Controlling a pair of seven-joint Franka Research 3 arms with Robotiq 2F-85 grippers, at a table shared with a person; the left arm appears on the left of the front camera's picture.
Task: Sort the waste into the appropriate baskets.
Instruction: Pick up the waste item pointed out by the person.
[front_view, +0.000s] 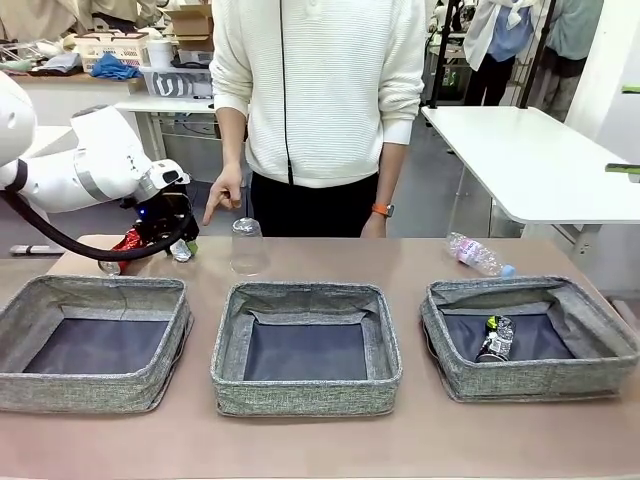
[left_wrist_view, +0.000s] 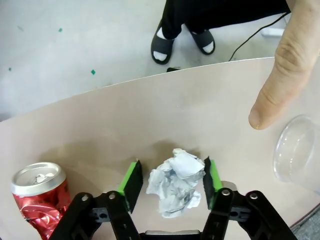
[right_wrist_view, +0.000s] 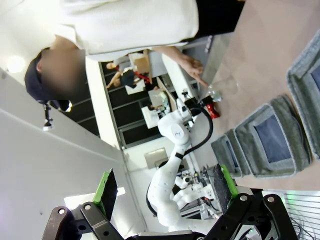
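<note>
Left wrist view: a crushed red aluminium can (left_wrist_view: 40, 197) lies on the beige surface (left_wrist_view: 100, 125) at 8 o'clock of the left hand (left_wrist_view: 171, 181), apart from it. The left hand stands drawn in about the crumpled white paper ball (left_wrist_view: 175, 186), one green pad at each flank, and the ball rests on the surface between them. A thin strip of surface shows beside one pad, so the firmness of the grip is judged unproven. At 2 o'clock of the ball a person's finger (left_wrist_view: 277, 75) points down toward the surface. A clear plastic cup (left_wrist_view: 300, 150) sits at 3 o'clock.

Assessment: the ball is very light, soft and springy, rough enough not to slip, and not fragile. Hold it across its widest middle; loose outer folds may give under the pads.

Front view: three shallow square baskets of grey woven fabric stand in a row: left basket (front_view: 90, 392), middle basket (front_view: 305, 396), right basket (front_view: 530, 380). A dark crushed can (front_view: 496, 338) lies in the right basket. A clear bottle with blue cap (front_view: 475, 253) lies at 12 o'clock of it.

Right wrist view: the right hand (right_wrist_view: 165, 185) is spread wide and holds nothing.
</note>
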